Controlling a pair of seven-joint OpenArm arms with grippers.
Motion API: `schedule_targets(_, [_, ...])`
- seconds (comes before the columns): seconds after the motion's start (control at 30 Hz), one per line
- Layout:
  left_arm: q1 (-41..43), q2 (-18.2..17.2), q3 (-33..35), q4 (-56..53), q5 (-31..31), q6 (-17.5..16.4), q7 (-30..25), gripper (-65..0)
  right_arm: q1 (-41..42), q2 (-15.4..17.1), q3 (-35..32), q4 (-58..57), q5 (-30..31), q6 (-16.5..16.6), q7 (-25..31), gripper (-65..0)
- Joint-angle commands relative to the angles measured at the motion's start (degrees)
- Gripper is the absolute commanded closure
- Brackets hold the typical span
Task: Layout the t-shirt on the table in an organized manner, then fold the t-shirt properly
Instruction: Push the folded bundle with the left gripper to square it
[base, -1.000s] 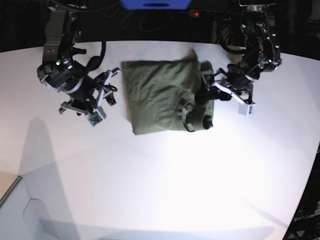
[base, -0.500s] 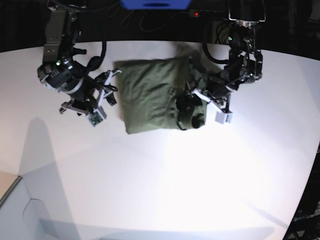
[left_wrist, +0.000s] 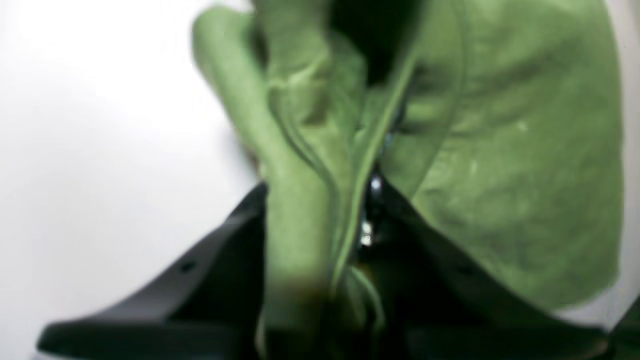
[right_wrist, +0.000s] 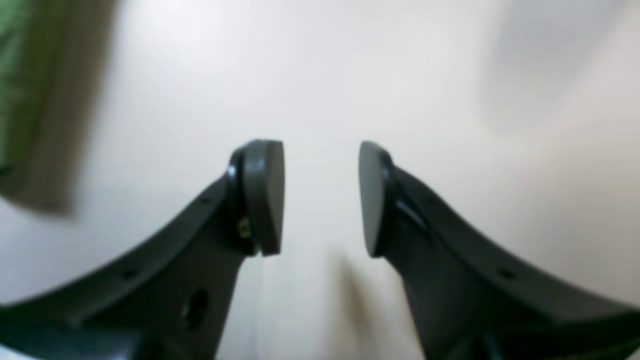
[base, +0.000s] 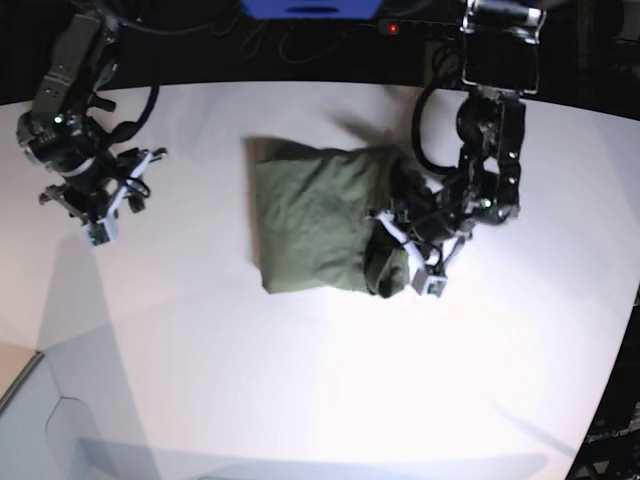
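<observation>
Now left gripper pinching t-shirt on table.

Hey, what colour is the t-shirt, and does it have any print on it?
Plain olive green t-shirt, no print visible; clearest in the base view.

Both arms are black with looping black cables and small green lights; each pincer has curved matte-black fingers with small round holes.
</observation>
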Motion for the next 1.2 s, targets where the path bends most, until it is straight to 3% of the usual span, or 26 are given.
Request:
schedule_targets(0.0, [-3.41, -0.95, 4.04, 0.99, -0.72, -0.57, -0.95, -0.3, 0.41, 0.29, 1.40, 1.13, 0.66, -0.03, 1.06, -22.3])
schedule_targets(0.1, [-10.80, -4.91, 18.20, -0.68, -0.81, -1.54, -0.95, -0.3, -0.65, 0.29, 5.53, 1.13, 0.66, -0.03, 1.06, -22.3])
schedule_targets(0.2, [-18.97, -6.23, 30.59, -4.46, -0.63, -6.11, -1.39, -0.3, -1.61, 0.29, 8.96, 1.13, 0.66, -0.03, 1.06, -22.3])
schedule_targets(0.37, [-29.08, -4.47, 43.69, -9.82, 0.25, -12.61, -2.01, -0.3, -3.20, 0.20, 13.45, 1.13, 0.75, -0.03, 1.23, -22.3])
schedule_targets(0.47, [-32.34, -1.57, 49.49, -11.75, 7.19, -15.07, -5.00, -0.3, -3.81, 0.11, 15.47, 1.13, 0.75, -0.03, 1.23, -22.3])
schedule_targets(0.57, [-32.78, 2.65, 50.55, -12.81, 17.48, -17.18, -7.72, -0.3, -4.87, -0.06, 17.58, 1.13, 0.75, -0.03, 1.41, -22.2])
schedule_targets(0.7, [-32.51, 8.98, 50.72, -16.24, 29.44, -22.68, -9.75, -0.3, -5.39, -0.24, 19.51, 1.13, 0.75, -0.03, 1.06, -22.2])
schedule_targets(0.83, [-31.28, 13.55, 50.72, -19.31, 38.58, -22.68, -10.71, -0.4, -6.54, -0.24, 19.86, 1.13, 0.84, -0.03, 1.23, -22.2])
schedule_targets(0.97, [-29.70, 15.57, 50.72, -21.69, 44.29, -22.68, -12.30, -0.6, -6.80, -0.24, 19.86, 1.22, 0.84, -0.03, 1.14, -22.2])
schedule_targets(1.1, [-29.79, 15.75, 50.55, -23.27, 45.08, -22.68, -12.56, -0.7, -6.80, -1.30, 19.95, 1.31, 0.84, -0.03, 1.41, -22.2])
schedule_targets(1.17, [-29.88, 15.75, 50.37, -23.36, 45.08, -22.68, -12.56, -4.0, -6.80, -1.38, 19.95, 1.92, 0.75, -0.03, 1.50, -22.2])
